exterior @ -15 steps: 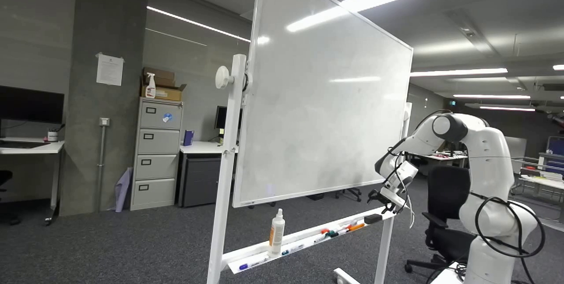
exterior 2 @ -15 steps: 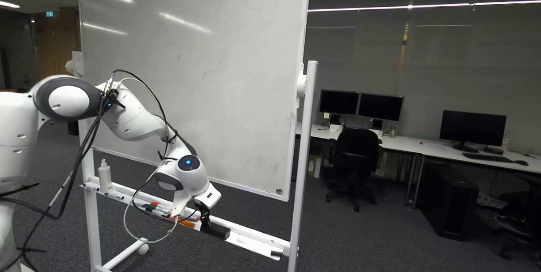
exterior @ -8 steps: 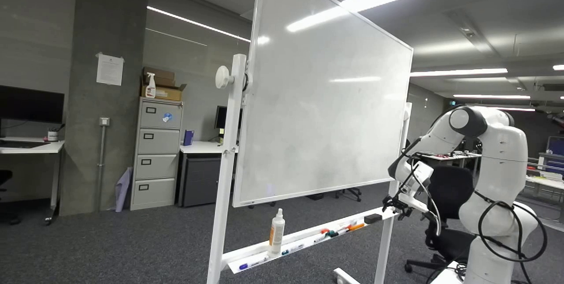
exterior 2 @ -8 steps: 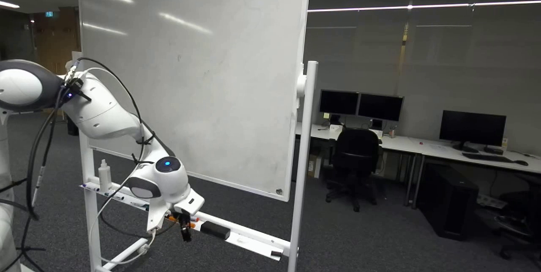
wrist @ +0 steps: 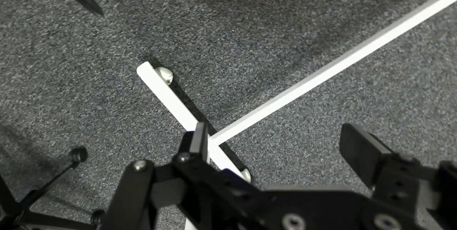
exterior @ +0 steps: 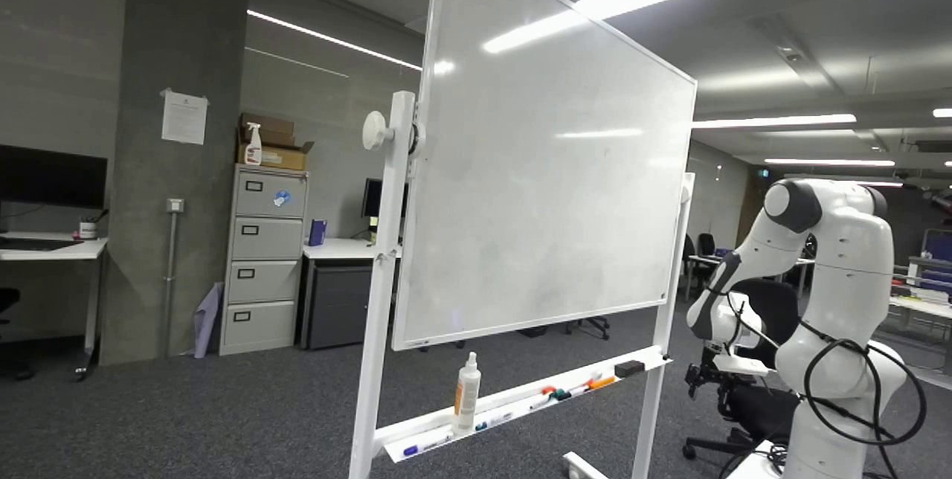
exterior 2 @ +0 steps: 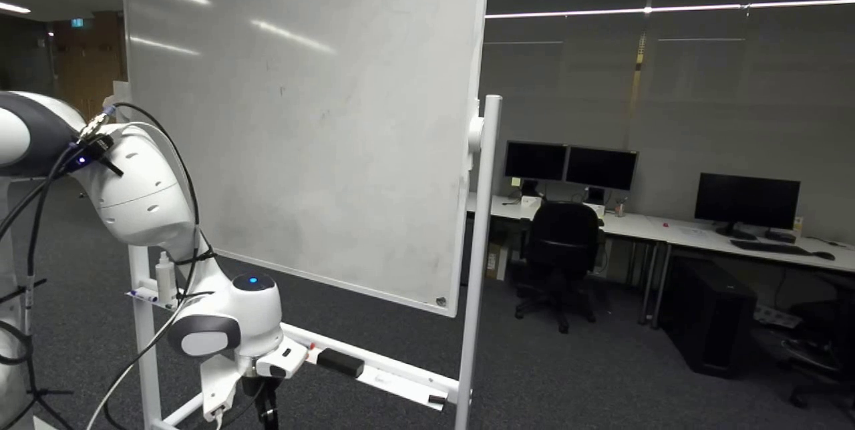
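My gripper [wrist: 277,140] is open in the wrist view, its fingers wide apart with only carpet and the white stand foot below them. It points down in front of the whiteboard tray, holding and touching nothing, as an exterior view [exterior: 705,384] shows. Nearest to it on the tray lies a black eraser [exterior: 629,369] [exterior 2: 339,362], also visible in an exterior view beside the wrist. Orange marker [exterior: 601,383], several other markers and a white spray bottle [exterior: 466,393] share the tray. From the opposite side, the arm covers most of the markers.
A large whiteboard [exterior: 550,189] on a white wheeled frame stands before the arm; its tray [exterior 2: 397,384] runs below. A small black piece [exterior 2: 437,400] rests at the tray's end. Behind the arm is a black office chair [exterior: 770,408]. Cables loop along the arm.
My gripper has drawn back from beside the eraser, away from the tray and toward the robot's base, while tilting to point downward. The eraser stays on the tray.
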Robot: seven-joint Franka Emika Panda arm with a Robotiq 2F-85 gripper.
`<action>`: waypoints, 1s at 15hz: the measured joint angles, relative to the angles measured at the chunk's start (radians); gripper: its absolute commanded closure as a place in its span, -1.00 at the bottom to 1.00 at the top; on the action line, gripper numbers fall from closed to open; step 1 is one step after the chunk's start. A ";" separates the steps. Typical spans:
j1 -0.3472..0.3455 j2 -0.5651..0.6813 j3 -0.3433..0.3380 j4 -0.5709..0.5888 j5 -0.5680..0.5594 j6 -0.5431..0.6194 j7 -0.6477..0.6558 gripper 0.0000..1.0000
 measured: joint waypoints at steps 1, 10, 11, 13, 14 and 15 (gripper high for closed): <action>-0.003 0.008 -0.028 0.007 -0.088 0.000 0.000 -1.00; -0.008 -0.355 -0.133 0.031 -0.488 -0.153 -0.165 -1.00; -0.003 -0.403 -0.138 0.031 -0.482 -0.181 -0.201 -1.00; 0.002 -0.489 -0.153 0.032 -0.477 -0.239 -0.279 -1.00; 0.005 -0.525 -0.162 0.033 -0.478 -0.265 -0.323 -1.00; 0.009 -0.556 -0.172 0.033 -0.478 -0.284 -0.371 -1.00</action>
